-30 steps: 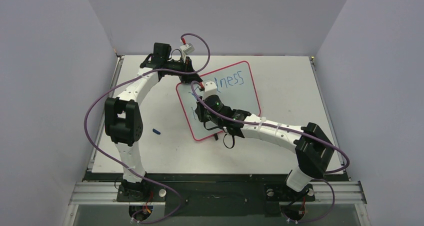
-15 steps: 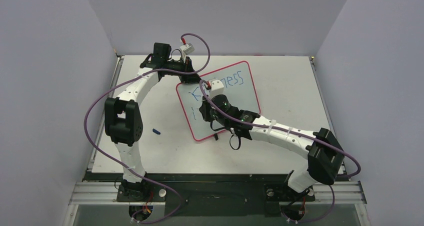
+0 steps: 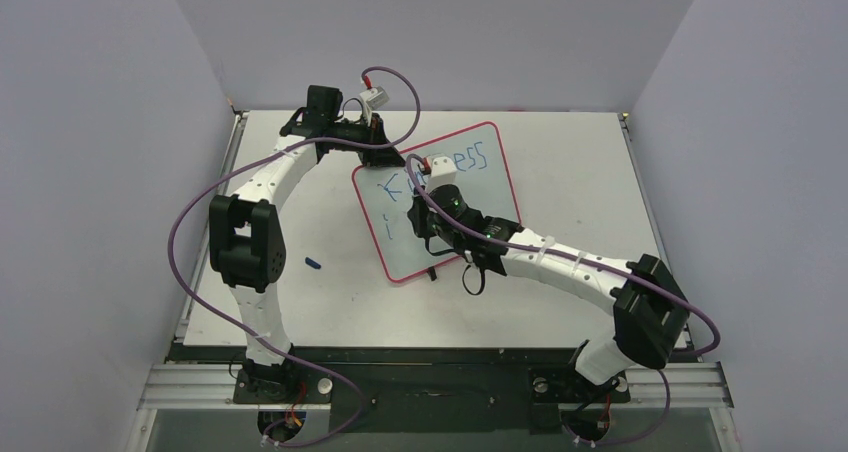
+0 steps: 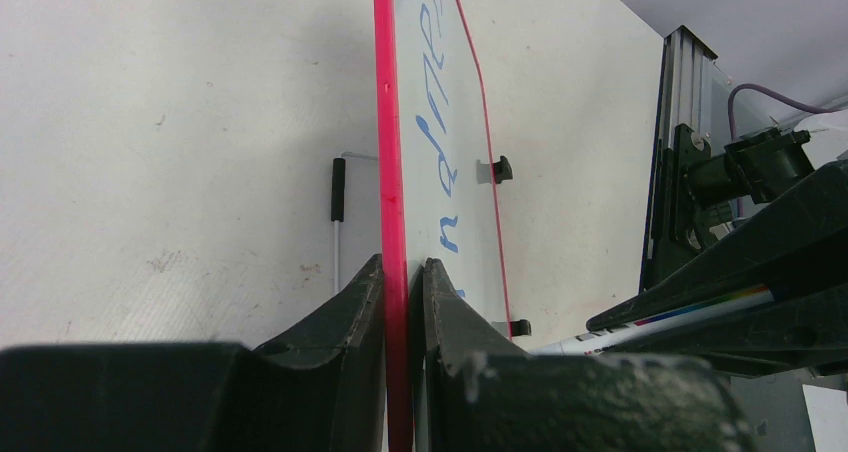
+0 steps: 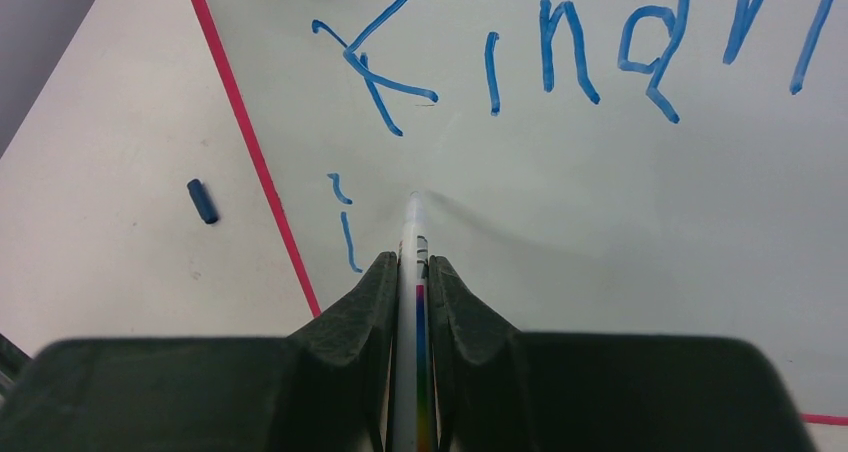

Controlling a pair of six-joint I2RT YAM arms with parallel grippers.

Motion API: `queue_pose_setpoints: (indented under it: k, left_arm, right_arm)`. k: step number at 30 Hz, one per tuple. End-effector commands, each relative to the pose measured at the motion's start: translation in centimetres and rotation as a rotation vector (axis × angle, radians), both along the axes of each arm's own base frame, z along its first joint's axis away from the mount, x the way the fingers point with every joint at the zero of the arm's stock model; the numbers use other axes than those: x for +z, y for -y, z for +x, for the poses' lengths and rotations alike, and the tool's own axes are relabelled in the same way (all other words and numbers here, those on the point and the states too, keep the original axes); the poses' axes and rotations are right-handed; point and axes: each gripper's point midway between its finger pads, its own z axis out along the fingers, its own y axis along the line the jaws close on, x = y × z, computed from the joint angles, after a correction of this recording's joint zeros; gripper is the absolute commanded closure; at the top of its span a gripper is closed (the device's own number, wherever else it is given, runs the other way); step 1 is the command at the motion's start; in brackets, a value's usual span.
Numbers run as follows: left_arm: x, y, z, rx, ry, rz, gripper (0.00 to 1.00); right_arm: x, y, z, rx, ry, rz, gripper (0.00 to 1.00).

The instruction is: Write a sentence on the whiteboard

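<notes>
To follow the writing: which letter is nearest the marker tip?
The lone "i" in the second line, just beside the marker; the rest stand in the line above.

Item: whiteboard (image 3: 497, 187), red-rimmed, lying askew on the pale surface (image 3: 570, 162). We record the sentence (image 3: 470, 159) in blue, partly hidden by the arms: a "K", then "ess", and an "i" on the line below. Left claw (image 3: 399, 160) meets the board's far edge. Right claw (image 3: 415, 224) sits over its middle. One small dark-blue piece (image 3: 313, 264) lies apart, left of the board.
</notes>
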Motion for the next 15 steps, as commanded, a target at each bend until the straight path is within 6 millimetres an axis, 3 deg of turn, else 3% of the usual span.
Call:
queue_pose_setpoints:
  k: [1,15]
  left_arm:
    - [1.1,0.6,-0.1,-0.05,0.115,-0.009,1.0]
    - [1.0,0.5,0.0,-0.047,0.114,-0.007,1.0]
  right_arm:
    - [0.6,-0.4,0.9,-0.02,0.018,0.026,1.0]
    - [-1.0,-2.1,0.6,0.023,-0.02,0.019,1.0]
